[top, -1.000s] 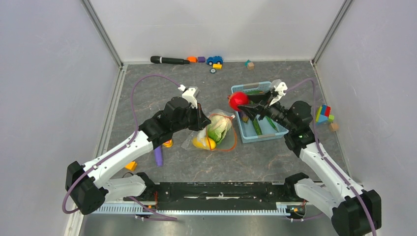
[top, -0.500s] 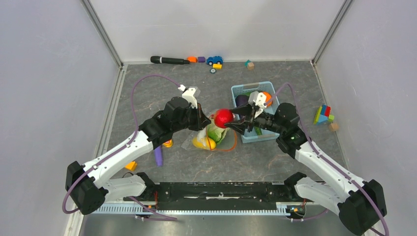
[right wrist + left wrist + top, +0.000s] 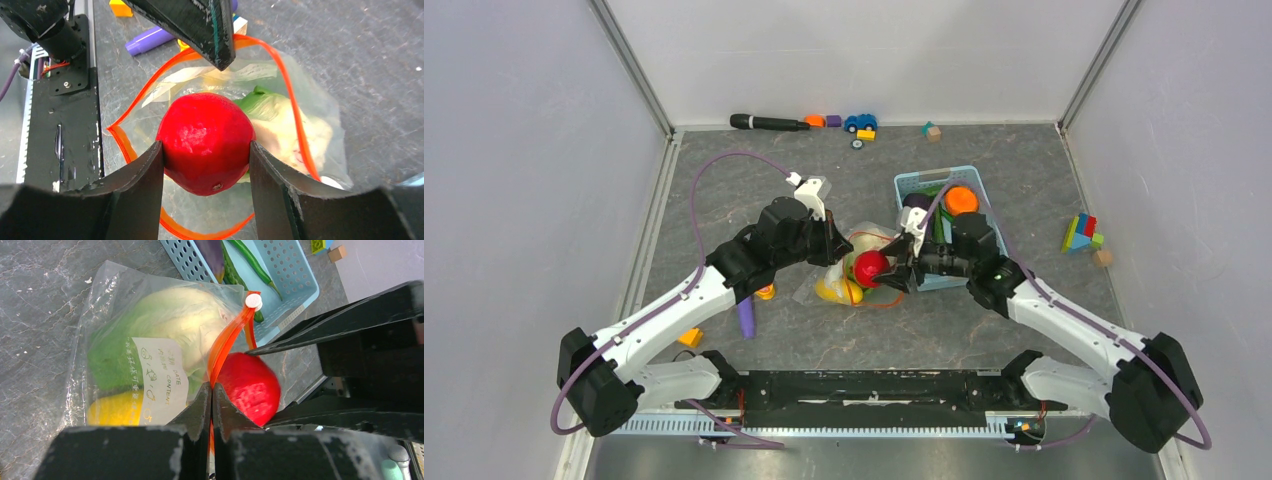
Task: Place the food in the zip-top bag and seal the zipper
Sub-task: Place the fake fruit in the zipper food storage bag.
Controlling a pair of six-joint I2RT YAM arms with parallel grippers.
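While the left arm reaches over the bench [image 3: 724, 200], the left pincer [image 3: 212, 389] is clenched on the zipper [image 3: 227, 340], and the orange-red strip runs out from between its closed tips. Behind this pincer, beside its arm, the purple stick [image 3: 745, 318] lies on the bench. The zip-top bag [image 3: 115, 315] lies just ahead of the pincer tips, and its mouth is pulled open into a loop. Inside it, the pale green cabbage [image 3: 170, 322] sits ahead of the tips. The yellow piece [image 3: 112, 410] is close beside them, partly behind the white label [image 3: 160, 375].

The right pincer [image 3: 206, 150] grasps the red piece [image 3: 205, 135], with one finger on each side of it. The piece is directly over the open mouth of the bag, so the zipper loop shows around it, and the tip of the left pincer is just beyond it. Whether the red piece touches the bag, I cannot tell. Behind the right pincer, along its arm, stands the light blue basket [image 3: 297, 270]. In it are the orange piece [image 3: 961, 200], the purple eggplant [image 3: 915, 203] and the green cucumber [image 3: 228, 267].
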